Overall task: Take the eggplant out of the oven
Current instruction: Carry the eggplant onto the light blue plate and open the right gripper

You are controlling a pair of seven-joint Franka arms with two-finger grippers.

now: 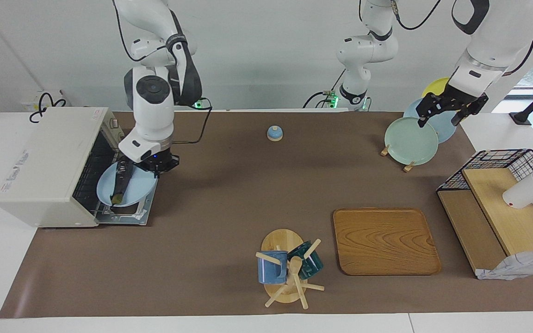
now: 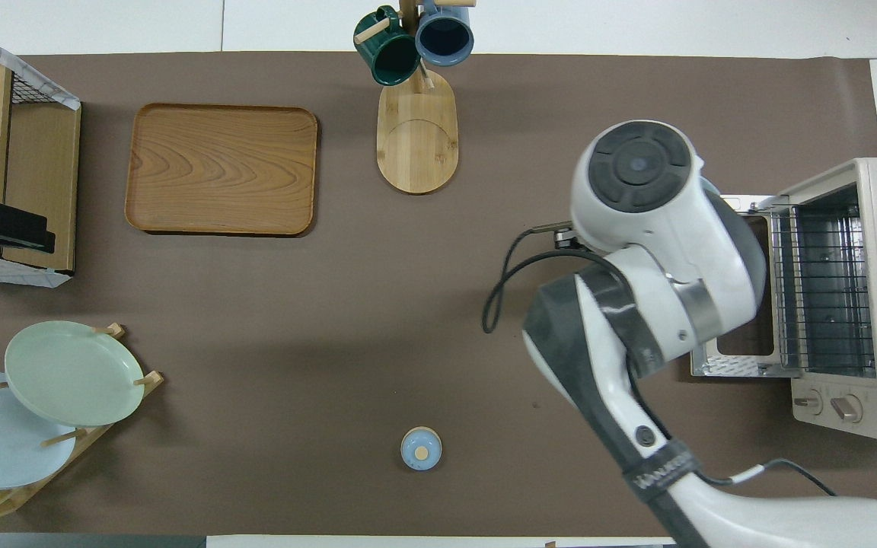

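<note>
The off-white oven [image 1: 44, 162] stands at the right arm's end of the table, its glass door [image 1: 130, 215] folded down flat. Its wire rack [image 2: 819, 289] is bare in the overhead view. The dark eggplant [image 1: 121, 181] lies lengthwise on a light blue plate [image 1: 132, 190]. That plate is held over the open door, just outside the oven's mouth. My right gripper [image 1: 152, 167] is shut on the plate's rim, on the edge away from the oven. In the overhead view the right arm hides plate and eggplant. My left gripper [image 1: 451, 111] waits open above the plate rack.
A green plate [image 1: 411, 141] leans in a rack with blue and yellow plates. A small blue bell [image 1: 274, 133] sits near the robots. A wooden tray [image 1: 385, 240], a mug tree [image 1: 289, 270] and a wire shelf [image 1: 502, 203] with a white cup [image 1: 525, 189] stand farther out.
</note>
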